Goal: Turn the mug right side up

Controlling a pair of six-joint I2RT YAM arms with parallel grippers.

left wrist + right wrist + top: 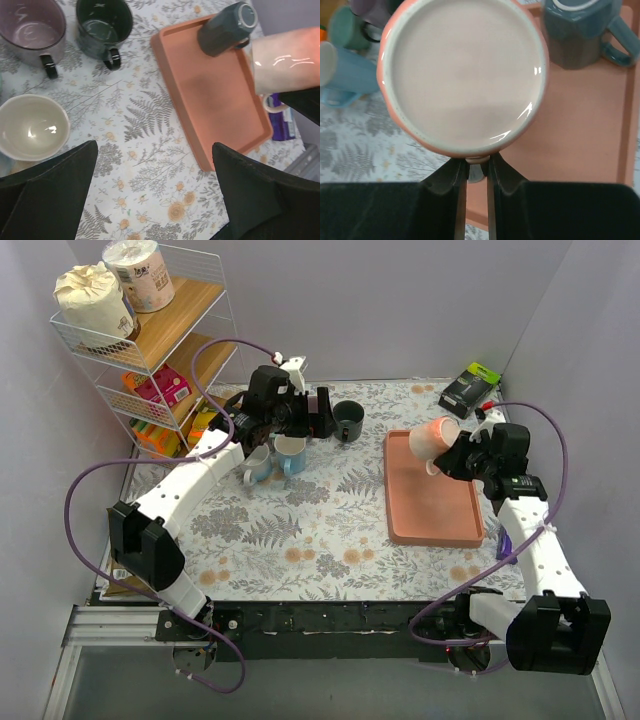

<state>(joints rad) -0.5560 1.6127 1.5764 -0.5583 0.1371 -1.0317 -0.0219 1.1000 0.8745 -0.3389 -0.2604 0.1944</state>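
Aloft, mug (465,75) in right gripper (477,165)

Right wrist view: pink mug (465,75) rim cut by top edge; I see handle (478,159) mostly hidden between right gripper (477,167) fingers. Also grey mug (580,40) cropped at top; in top view probably behind pink mug.

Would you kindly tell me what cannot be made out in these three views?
- Top view: the grey mug on the tray is hidden behind the held pink mug.
- Right wrist view: the pink mug's handle is mostly buried between the fingers of the right gripper.
- Top view: the black box label is too small to read.
- Left wrist view: the purple mug is cut by the top edge.
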